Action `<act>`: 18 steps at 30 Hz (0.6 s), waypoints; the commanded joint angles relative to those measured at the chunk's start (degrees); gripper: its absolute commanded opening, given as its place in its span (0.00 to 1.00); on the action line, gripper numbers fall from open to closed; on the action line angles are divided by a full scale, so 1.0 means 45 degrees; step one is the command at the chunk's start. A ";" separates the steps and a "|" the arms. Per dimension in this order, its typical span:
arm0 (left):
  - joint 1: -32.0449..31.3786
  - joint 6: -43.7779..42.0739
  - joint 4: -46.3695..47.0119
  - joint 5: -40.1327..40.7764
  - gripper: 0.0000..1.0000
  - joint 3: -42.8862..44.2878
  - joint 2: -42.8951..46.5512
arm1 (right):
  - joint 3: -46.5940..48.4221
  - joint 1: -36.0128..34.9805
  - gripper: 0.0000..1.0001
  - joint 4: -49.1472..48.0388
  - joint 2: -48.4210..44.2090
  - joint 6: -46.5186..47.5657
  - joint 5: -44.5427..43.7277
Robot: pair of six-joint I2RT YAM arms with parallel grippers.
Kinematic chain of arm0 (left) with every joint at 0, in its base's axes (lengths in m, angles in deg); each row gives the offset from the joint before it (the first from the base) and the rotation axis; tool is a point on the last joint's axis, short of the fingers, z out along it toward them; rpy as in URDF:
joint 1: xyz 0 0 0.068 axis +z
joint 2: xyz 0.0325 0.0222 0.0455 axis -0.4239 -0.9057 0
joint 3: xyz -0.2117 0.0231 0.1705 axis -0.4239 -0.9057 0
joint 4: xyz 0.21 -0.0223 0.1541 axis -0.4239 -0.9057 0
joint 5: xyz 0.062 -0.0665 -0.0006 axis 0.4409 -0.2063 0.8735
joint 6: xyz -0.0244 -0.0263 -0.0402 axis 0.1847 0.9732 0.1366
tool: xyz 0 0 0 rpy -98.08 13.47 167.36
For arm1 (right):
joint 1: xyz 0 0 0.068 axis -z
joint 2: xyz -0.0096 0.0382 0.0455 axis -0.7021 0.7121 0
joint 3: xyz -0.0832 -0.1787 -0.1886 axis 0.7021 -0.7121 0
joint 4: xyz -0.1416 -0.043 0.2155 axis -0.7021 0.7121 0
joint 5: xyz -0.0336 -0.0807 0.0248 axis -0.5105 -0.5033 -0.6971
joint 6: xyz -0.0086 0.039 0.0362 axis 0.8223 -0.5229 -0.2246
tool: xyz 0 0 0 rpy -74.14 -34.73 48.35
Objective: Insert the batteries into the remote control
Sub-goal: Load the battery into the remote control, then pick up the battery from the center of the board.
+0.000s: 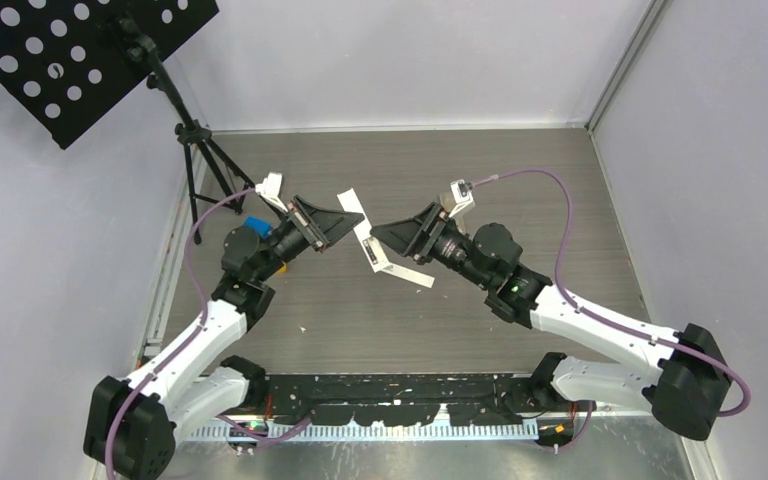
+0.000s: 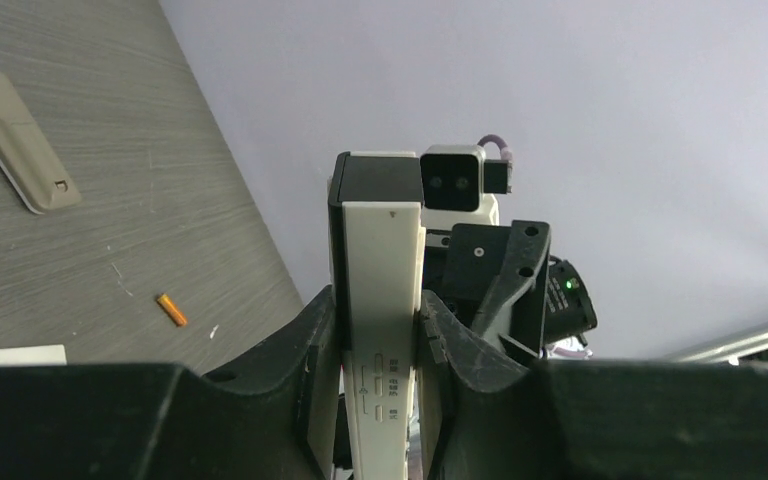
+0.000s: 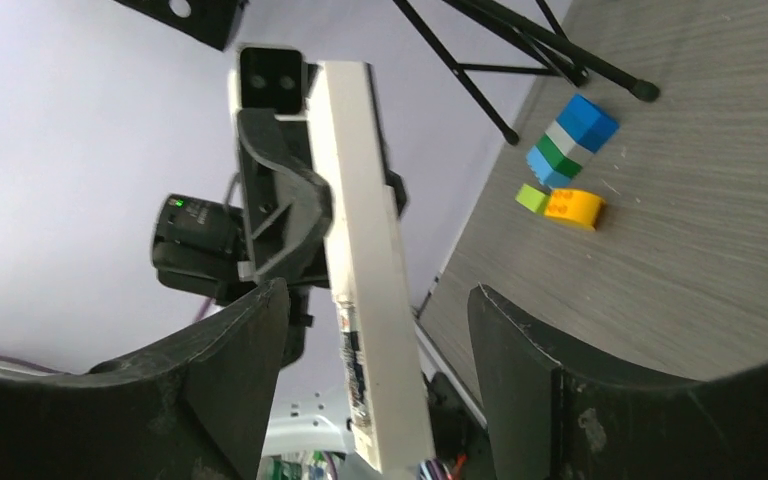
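My left gripper [image 2: 380, 312] is shut on a long white remote control [image 2: 385, 260] and holds it up off the table. In the top view the remote [image 1: 365, 240] hangs between my left gripper [image 1: 345, 222] and my right gripper [image 1: 388, 236]. In the right wrist view the remote [image 3: 365, 250] stands between the wide-open jaws of my right gripper [image 3: 378, 300], touching neither. One orange battery [image 2: 170, 310] lies on the table. The other batteries are out of view.
A beige remote-like bar [image 2: 15, 135] and a white flat piece [image 1: 410, 273] lie on the table. Stacked blue, white and green toy blocks [image 3: 570, 150] and a yellow block [image 3: 575, 208] sit at the left, near the music stand's tripod [image 1: 210, 160].
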 commanded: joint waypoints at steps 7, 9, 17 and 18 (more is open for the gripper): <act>0.0052 -0.2668 -0.1570 -0.1038 0.00 -0.0127 0.1603 | 0.1141 0.0885 0.67 0.6321 -0.1952 0.2207 -0.1859; 0.0052 -0.2983 -0.1853 -0.1087 0.00 -0.0243 0.1861 | 0.1550 0.1126 0.67 0.8415 -0.2029 0.2701 -0.3030; 0.0052 -0.3679 -0.2367 -0.1273 0.00 -0.0585 0.2401 | 0.1981 0.3482 0.67 1.2856 -0.0914 0.3796 -0.5506; 0.0052 -0.3721 -0.2367 -0.1306 0.00 -0.0608 0.2318 | 0.1847 0.3860 0.67 1.3055 -0.0766 0.3795 -0.5590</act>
